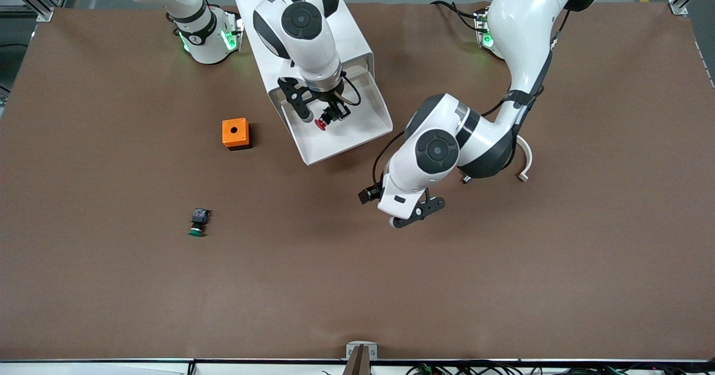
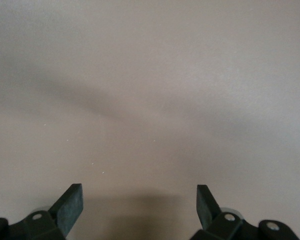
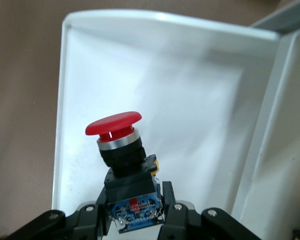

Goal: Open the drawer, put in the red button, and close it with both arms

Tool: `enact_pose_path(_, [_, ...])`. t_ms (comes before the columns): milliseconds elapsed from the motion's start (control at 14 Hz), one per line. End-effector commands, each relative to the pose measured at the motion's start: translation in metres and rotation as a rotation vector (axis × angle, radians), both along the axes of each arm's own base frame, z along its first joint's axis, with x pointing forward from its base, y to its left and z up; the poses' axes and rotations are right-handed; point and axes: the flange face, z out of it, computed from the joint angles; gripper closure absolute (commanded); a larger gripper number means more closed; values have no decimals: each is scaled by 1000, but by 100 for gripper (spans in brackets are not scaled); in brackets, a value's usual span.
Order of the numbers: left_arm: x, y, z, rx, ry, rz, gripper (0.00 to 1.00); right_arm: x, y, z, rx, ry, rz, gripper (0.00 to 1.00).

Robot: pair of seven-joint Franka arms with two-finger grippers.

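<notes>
Front view, nearest first: a green-capped button (image 1: 198, 222) is left lying on the brown counter (image 1: 503, 285), matte and papery looking. The left claw (image 1: 416, 212) is held high over bare counter, its fingers (image 2: 70, 206) spread wide with nothing between them, so that arm is just waiting. Farther up, a glossy orange box (image 1: 236, 133) with a round hole is sat beside the cabinet (image 1: 313, 39), toward the right arm's end. The drawer (image 1: 357, 134) is pulled out, a smooth white tray with rounded walls. The red button (image 1: 321, 123) is held over it by the right claw (image 1: 327, 115), pinched at its blue rear block, domed cap pointing into the tray. So the placing step looks to be in hand; a short lowering and a release are probably what's called for next, then the two-arm push shut.
</notes>
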Motion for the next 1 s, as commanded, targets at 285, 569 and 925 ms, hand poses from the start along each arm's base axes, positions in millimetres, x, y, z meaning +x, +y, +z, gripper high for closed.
enact_pose_path(285, [-32,-1,0,53,-82,42,0,-9,20,-28,8,-2,-72,100])
enact_pose_path(569, [-38,-9,-9,63,-73,50,0,-15,26,-27,10,-4,-61,95])
enact_pose_path(925, [-52,-26,-39,105,-40,104,0,-5,29,-11,29,-33,-26,0])
